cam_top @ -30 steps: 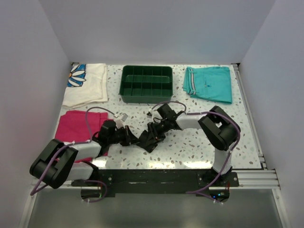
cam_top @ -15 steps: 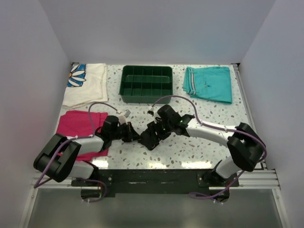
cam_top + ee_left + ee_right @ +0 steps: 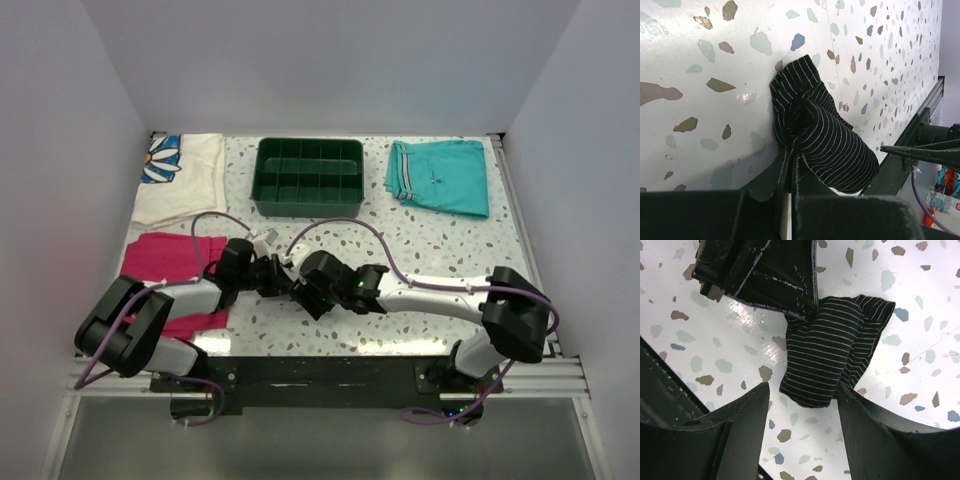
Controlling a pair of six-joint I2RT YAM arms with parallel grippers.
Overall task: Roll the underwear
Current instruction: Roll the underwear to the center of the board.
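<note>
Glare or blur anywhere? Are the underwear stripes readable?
Top external: glare strip along the table's near edge, light otherwise even. Left wrist: underwear stripes crisp, dark foreground soft. Right wrist: stripes crisp, small glare patch on the table beside the roll.

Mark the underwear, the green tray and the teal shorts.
underwear [image 3: 822, 357], right wrist view, middle of striped bundle
green tray [image 3: 308, 207], top external view, near wall
teal shorts [image 3: 445, 180], top external view, fabric centre

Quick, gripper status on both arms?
Left gripper: closed, pinching the underwear.
Right gripper: open, fingers either side of the underwear, not gripping it.
</note>
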